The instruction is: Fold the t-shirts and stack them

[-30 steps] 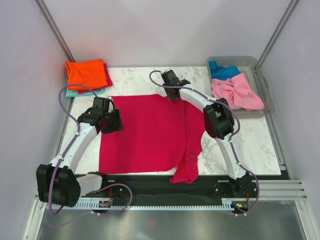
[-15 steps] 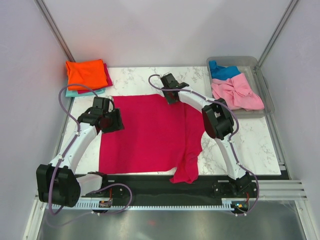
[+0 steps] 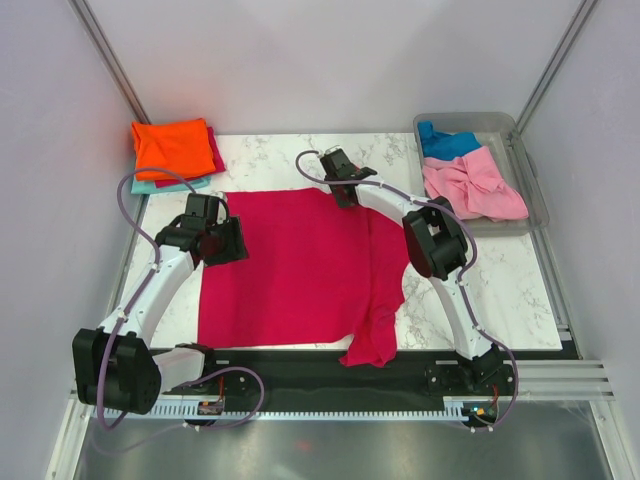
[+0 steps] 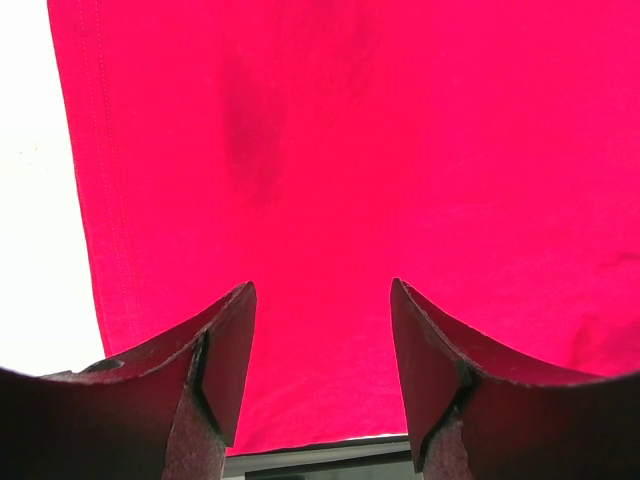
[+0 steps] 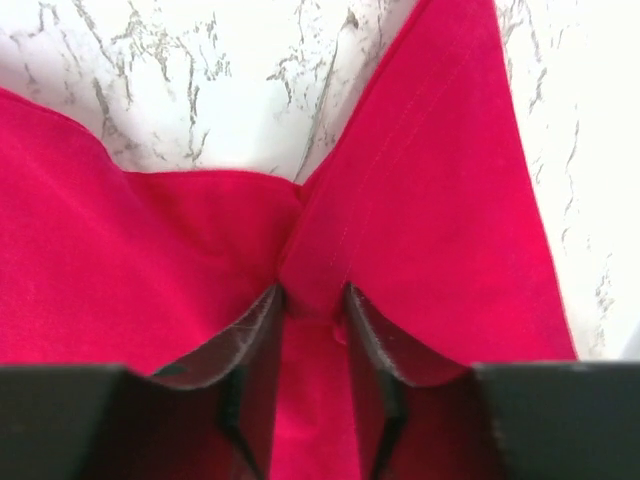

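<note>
A crimson-pink t-shirt [image 3: 300, 270] lies spread flat in the middle of the table, one sleeve [image 3: 372, 340] hanging over the near edge. My left gripper [image 3: 222, 243] hovers over the shirt's left side, open, with only flat cloth [image 4: 330, 150] showing between its fingers [image 4: 322, 300]. My right gripper [image 3: 340, 190] is at the shirt's far edge, where the sleeve meets the body. Its jaws [image 5: 313, 295] are closing on a raised fold of the crimson cloth [image 5: 320, 250]. An orange t-shirt [image 3: 172, 145] tops a folded stack at the far left.
Under the orange shirt, a teal edge [image 3: 150, 185] and a crimson edge [image 3: 215, 150] peek out. A clear grey tub [image 3: 532, 160] at the far right holds a blue t-shirt [image 3: 450, 142] and a light pink t-shirt [image 3: 472, 185]. Bare marble table [image 3: 500, 290] lies right of the shirt.
My right gripper has lowered slightly at the shirt's far edge. The left arm has not moved.
</note>
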